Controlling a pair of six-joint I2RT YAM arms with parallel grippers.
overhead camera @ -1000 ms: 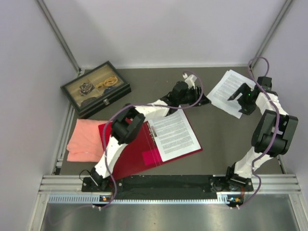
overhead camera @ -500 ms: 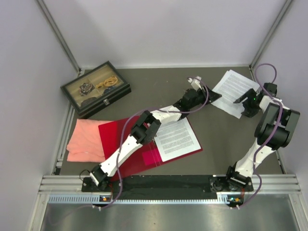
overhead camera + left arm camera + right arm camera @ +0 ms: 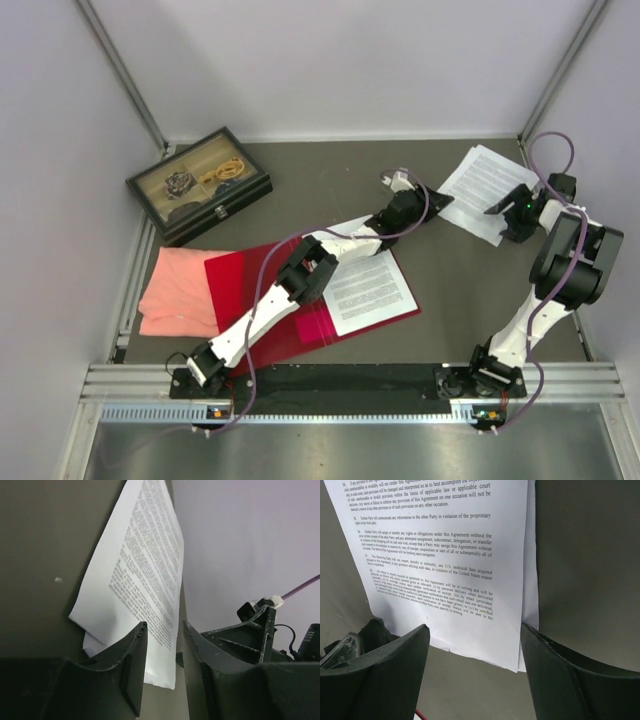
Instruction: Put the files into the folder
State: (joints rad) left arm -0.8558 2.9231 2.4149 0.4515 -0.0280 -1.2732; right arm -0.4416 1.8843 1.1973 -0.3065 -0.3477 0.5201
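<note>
With the loose files lying upper right, well apart from the open folder at lower centre, the left gripper (jaws narrowly parted, nothing clamped) and the wide-open right gripper could crumple the stack or lift only its top sheet.

My top view looks down from high above the near edge, far enough back to hold the whole table. My left wrist view skims low across it, rolled sideways, toward the loose files by the right wall. My right wrist view hangs close over those same sheets, print readable. All three share them.
</note>
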